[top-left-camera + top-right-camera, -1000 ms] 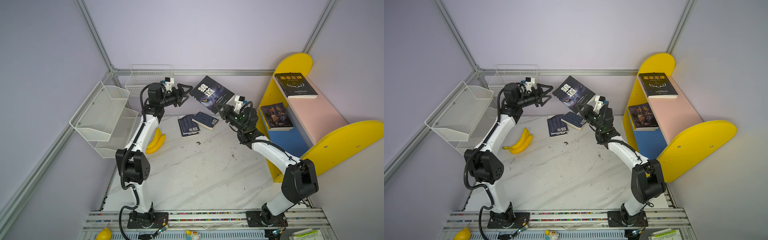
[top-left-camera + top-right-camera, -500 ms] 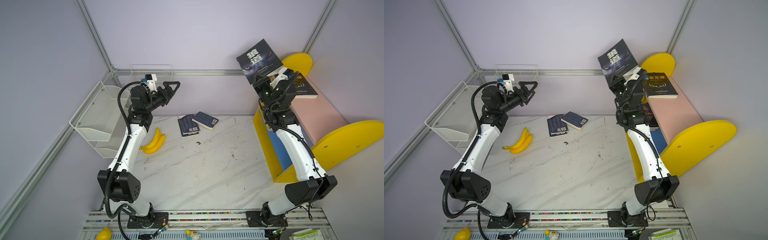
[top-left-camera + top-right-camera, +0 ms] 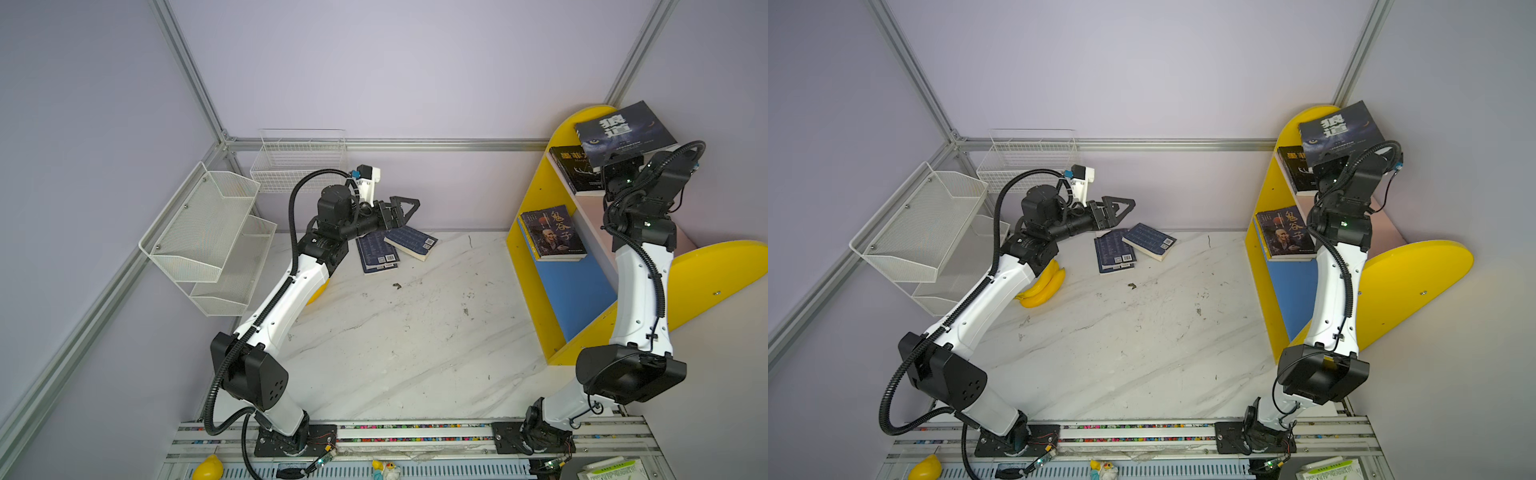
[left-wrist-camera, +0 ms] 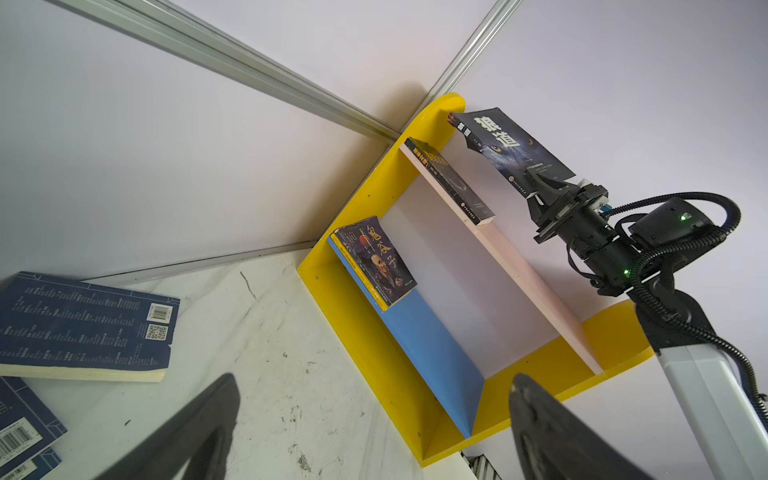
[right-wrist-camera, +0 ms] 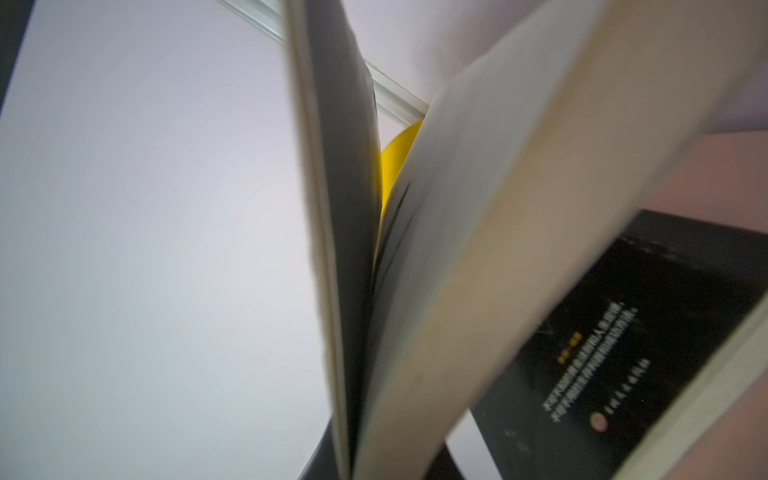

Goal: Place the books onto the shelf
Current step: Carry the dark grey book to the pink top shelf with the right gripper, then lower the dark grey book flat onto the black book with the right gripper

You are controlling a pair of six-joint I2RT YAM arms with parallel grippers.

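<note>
Pages of the dark book fan apart only in the right wrist view; the left wrist view shows the right fingers clamped on its lower edge, tilting it above the shelf's pink board. The left fingers stand wide apart near the navy books by the worktop's back edge, the left arm hiding part of the bananas. The held cover reads 狼道; the portrait book on the blue board, 鬼谷子.

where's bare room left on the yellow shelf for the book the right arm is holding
Free: the pink upper board between the black orange-titled book and the near yellow side panel; the blue lower board nearer than the portrait-cover book stack. Crowded: both boards' far ends by the wall.
</note>
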